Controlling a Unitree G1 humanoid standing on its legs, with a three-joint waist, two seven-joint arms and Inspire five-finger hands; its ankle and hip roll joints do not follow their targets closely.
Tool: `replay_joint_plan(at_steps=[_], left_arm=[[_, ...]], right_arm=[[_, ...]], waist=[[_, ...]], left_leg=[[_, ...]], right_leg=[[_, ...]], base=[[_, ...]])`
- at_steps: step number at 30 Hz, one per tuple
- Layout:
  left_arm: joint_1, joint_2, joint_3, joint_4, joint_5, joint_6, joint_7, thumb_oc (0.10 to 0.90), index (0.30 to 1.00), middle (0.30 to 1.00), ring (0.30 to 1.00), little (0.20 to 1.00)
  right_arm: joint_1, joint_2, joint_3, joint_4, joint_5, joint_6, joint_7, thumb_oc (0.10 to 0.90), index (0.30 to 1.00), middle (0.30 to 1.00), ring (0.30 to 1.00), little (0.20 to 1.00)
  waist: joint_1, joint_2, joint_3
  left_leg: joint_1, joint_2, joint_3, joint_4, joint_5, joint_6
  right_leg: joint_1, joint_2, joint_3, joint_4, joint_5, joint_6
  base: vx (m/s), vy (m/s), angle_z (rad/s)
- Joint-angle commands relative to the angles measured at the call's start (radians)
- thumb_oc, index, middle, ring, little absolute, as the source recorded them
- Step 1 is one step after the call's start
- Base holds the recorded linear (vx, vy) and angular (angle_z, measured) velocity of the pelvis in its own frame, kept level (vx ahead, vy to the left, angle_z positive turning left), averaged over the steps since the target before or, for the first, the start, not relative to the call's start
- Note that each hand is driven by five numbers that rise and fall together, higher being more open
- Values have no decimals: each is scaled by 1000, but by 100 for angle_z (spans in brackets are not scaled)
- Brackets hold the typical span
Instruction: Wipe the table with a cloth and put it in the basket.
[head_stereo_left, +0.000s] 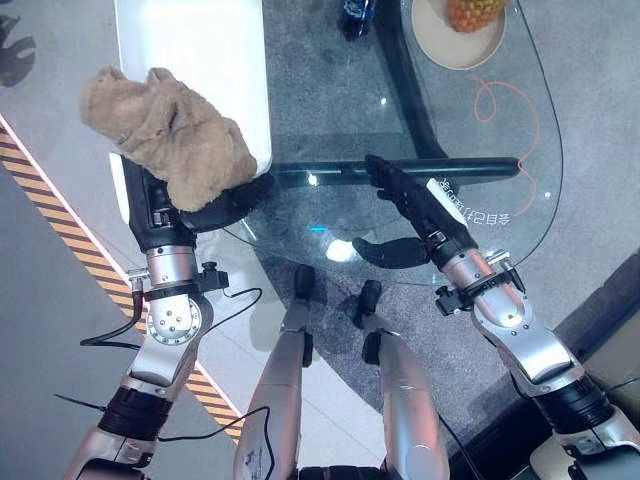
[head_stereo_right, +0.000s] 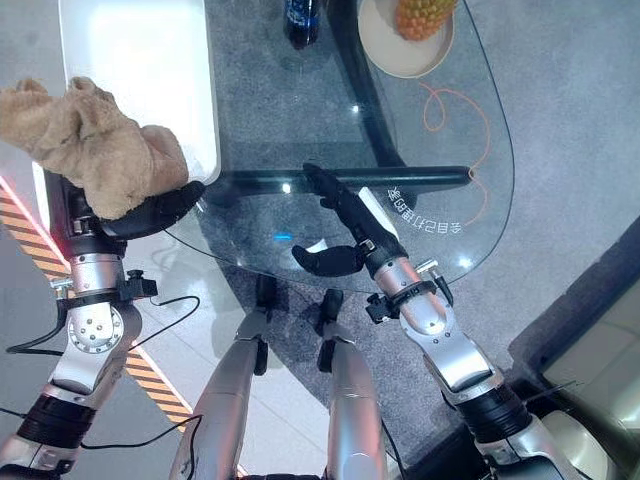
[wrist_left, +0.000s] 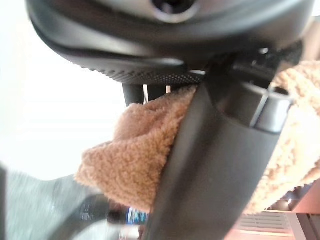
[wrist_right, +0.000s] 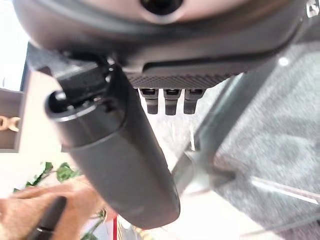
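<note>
**Cloth in the left hand beside the white basket**

At the far left of the left eye view, the left hand (head_stereo_left: 175, 205) is raised with its fingers curled up into the tan cloth (head_stereo_left: 165, 130), which sits bunched on top of it. In the left wrist view the thumb (wrist_left: 215, 165) crosses the front of the cloth (wrist_left: 135, 155) and the fingers come down behind it, so the hand is grasping the cloth. The cloth lies at the upper left of the frame, overlapping the left and lower edge of the white basket (head_stereo_left: 200, 50); whether it touches the basket cannot be told.

Right of the hand begins the glass table (head_stereo_left: 330, 200), filling the middle and upper right of the frame. A dark bar (head_stereo_left: 330, 172) shows through the glass, running across the centre.

At the top centre stands a dark bottle (head_stereo_left: 355, 18). To its right, at the upper right, a plate (head_stereo_left: 440, 45) carries a pineapple (head_stereo_left: 472, 12). An orange cord (head_stereo_left: 500, 100) loops below the plate.

At centre right the right hand (head_stereo_left: 415, 205) lies over the glass near its front edge, fingers stretched forward towards the bar and thumb (head_stereo_left: 390, 252) spread out to the side. It is released and holds nothing; the right wrist view shows its fingers (wrist_right: 170, 100) straight.
</note>
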Motion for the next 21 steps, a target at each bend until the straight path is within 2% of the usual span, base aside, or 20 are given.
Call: replay_joint_plan(at_steps=[1, 10, 13, 21], left_arm=[[-137, 13, 90, -123, 94, -118, 59, 100, 300, 300, 300, 200], [-256, 41, 94, 8, 95, -121, 127, 100, 300, 300, 300, 200], [-372, 66, 66, 95, 132, -80, 182, 100, 300, 300, 300, 200], [-509, 91, 17, 265, 118, -20, 221, 100, 300, 300, 300, 200]], right_arm=[[-73, -23, 11, -51, 20, -21, 45, 800, 900, 900, 900, 900], [-141, -32, 77, 3, 50, 21, 66, 800, 900, 900, 900, 900], [-193, -24, 117, 40, 69, 33, 65, 800, 900, 900, 900, 900], [-260, -15, 157, 70, 88, 60, 83, 800, 900, 900, 900, 900]], waist=[[-5, 54, -24], [-21, 50, -24], [-33, 41, -24], [-49, 32, -24]], left_leg=[[19, -2, 38, 122, -165, 7], [-12, 3, 56, 154, -172, 5], [-43, 4, 63, 179, -178, 5], [-91, 5, 77, 210, -190, 9]], right_leg=[[16, 18, 41, -57, 44, 49], [-19, 22, 65, -37, 43, 43], [-48, 25, 78, -29, 50, 44], [-92, 26, 91, -26, 62, 47]], base=[[16, 119, 3], [14, 85, -4], [29, 126, 0], [12, 81, 0]])
